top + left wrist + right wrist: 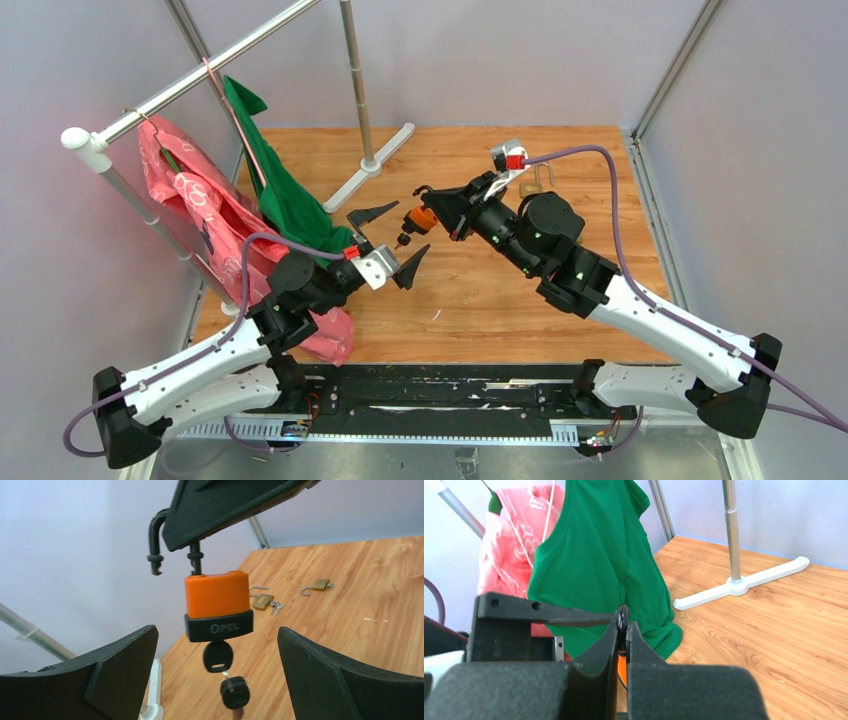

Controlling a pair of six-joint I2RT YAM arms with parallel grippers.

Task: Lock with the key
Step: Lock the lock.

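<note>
Both arm bases sit at the near edge, and the tabletop [500, 300] between them and the work zone is bare wood, giving open room across the near and right-hand areas. The left arm rises over the near-left corner, where a pink garment [200, 200] drapes down beside its elbow and crowds that side. Mid-scene, the left end effector [392, 241] stands with its fingers [115, 665] spread wide apart; they lie either side of the orange padlock [217, 597] without touching it. The padlock hangs in the air above the tabletop centre, body down. The right end effector [432, 205], reaching in from the right, has its fingers together, clamped on the black shackle [152, 540]. The shackle's free leg is out of the body, so the lock is open. A black-headed key [218, 656] sits in the keyway on the underside, and a second key [234, 692] dangles below it. Just left of the padlock, a green garment [285, 190] hangs from the rail and restricts movement to the left. Farther back, the white rack foot [375, 160] and its upright pole [355, 70] occupy the far centre. Two small brass padlocks [262, 600] [320, 585] lie on the far right of the tabletop, one with keys beside it. Walls enclose the left, far and right edges.
</note>
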